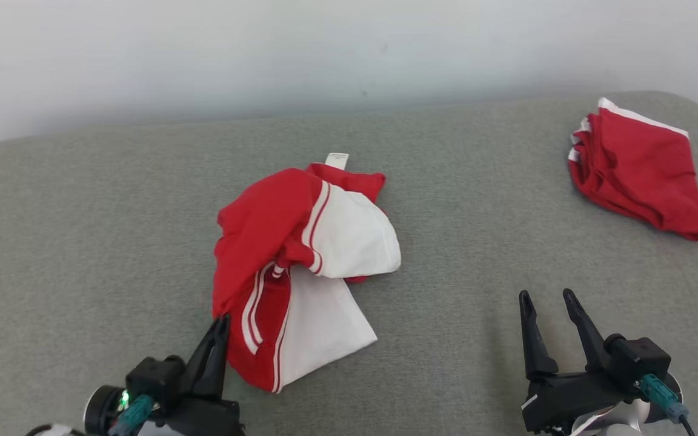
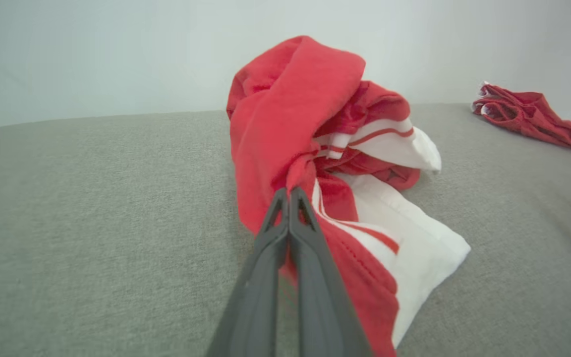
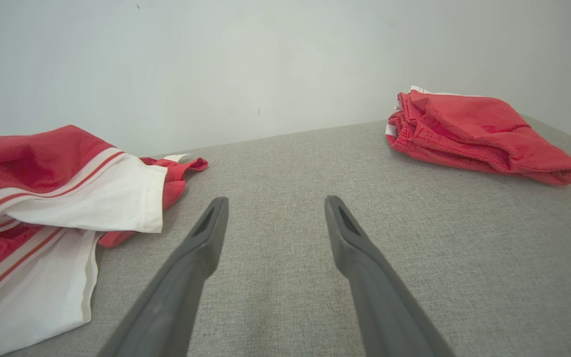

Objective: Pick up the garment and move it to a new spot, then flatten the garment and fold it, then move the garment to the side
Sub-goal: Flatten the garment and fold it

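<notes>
Red cloth with white panels and thin stripes makes up the garment [image 1: 300,260], which lies crumpled in a heap on the grey fabric surface [image 1: 82,242]. It sits directly ahead of the left gripper [image 1: 222,321] and off to the left of the right gripper [image 1: 548,297]. The left gripper's two dark fingers are pressed together, their tips nipping a red fold at the near edge of the heap. In the left wrist view a sliver of red shows between the fingers lower down, and the cloth rises in a tall red hump just beyond the tips. A white panel spreads flat on the surface to the right of those fingers. At the far side of the heap from this gripper, a small white label [image 1: 337,160] pokes out. The right gripper has its fingers spread wide apart with nothing between them, and they hang over bare grey surface, well apart from the garment. Far ahead of it and to its right, near the surface's back corner, rests a folded red bundle [image 1: 637,169] with a white edge. A pale wall [image 1: 203,54] stands behind everything.
</notes>
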